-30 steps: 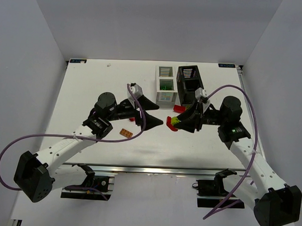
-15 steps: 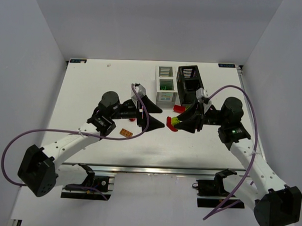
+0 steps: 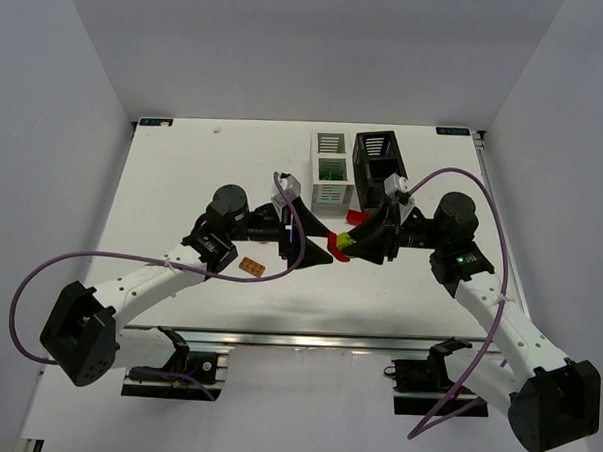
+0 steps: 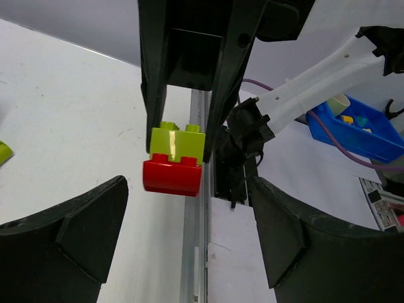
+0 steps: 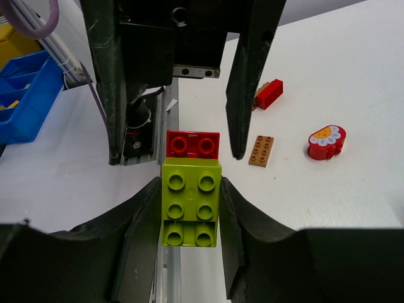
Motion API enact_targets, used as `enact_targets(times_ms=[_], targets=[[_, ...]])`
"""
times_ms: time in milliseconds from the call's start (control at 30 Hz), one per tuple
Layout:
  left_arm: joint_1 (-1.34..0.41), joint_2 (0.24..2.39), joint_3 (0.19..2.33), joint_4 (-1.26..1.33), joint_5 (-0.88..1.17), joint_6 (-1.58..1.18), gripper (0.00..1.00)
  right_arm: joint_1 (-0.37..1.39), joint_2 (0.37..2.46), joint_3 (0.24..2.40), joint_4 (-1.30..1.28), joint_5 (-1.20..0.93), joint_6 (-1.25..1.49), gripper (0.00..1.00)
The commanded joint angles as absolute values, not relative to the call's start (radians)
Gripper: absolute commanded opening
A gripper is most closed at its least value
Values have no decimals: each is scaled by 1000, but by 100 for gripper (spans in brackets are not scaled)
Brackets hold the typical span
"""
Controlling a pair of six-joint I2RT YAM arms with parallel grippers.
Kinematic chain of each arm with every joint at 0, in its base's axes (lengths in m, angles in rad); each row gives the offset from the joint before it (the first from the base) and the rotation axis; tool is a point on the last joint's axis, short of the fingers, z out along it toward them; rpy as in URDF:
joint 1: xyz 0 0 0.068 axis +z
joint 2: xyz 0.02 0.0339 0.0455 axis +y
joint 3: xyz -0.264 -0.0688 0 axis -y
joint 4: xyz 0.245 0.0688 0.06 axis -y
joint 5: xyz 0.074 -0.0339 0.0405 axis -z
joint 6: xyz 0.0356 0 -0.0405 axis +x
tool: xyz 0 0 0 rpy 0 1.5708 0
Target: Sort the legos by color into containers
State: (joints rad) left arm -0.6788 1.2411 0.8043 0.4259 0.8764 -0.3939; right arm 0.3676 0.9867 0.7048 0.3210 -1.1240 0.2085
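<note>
Right gripper [image 5: 189, 192] was clamped on the lime-green brick [image 5: 191, 202]; the wide-open left gripper [image 4: 188, 192] was judged best closed squarely on the red brick [image 4: 172, 177] alone.

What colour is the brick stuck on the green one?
Red. Right wrist view shows the red brick on the green brick best.

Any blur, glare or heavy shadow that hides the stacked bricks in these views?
Top external: even light, soft shadows on the table, green-and-red stack tiny but clear. Left wrist: stack sharp, the near fingers dark with little detail. Right wrist: stack sharp and well lit, no glare.
</note>
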Motion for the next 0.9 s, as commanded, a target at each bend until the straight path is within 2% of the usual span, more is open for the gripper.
enact_targets(times_ms=[0,100,200,233,300,333,433,700,867], targets=[[-695,1246,819,425,905,-388,88,376,992,715,365,-1109,216,0],[-699,1259,825,417,911,-388,83,376,991,715,365,-1108,216,0],[-699,1275,834,429,930,-402,68,374,991,713,364,-1104,215,0],[-699,1279,836,425,936,-402,58,376,991,713,364,-1104,215,0],[-701,1289,842,422,940,-400,46,376,994,713,362,-1109,215,0],[-701,1292,847,416,937,-399,37,376,996,713,362,-1111,213,0],[-701,1298,851,416,936,-400,23,376,996,713,342,-1115,192,0],[-699,1266,854,362,920,-342,9,373,991,718,310,-1083,157,0],[-681,1258,888,244,900,-253,5,362,979,732,270,-1045,111,0]])
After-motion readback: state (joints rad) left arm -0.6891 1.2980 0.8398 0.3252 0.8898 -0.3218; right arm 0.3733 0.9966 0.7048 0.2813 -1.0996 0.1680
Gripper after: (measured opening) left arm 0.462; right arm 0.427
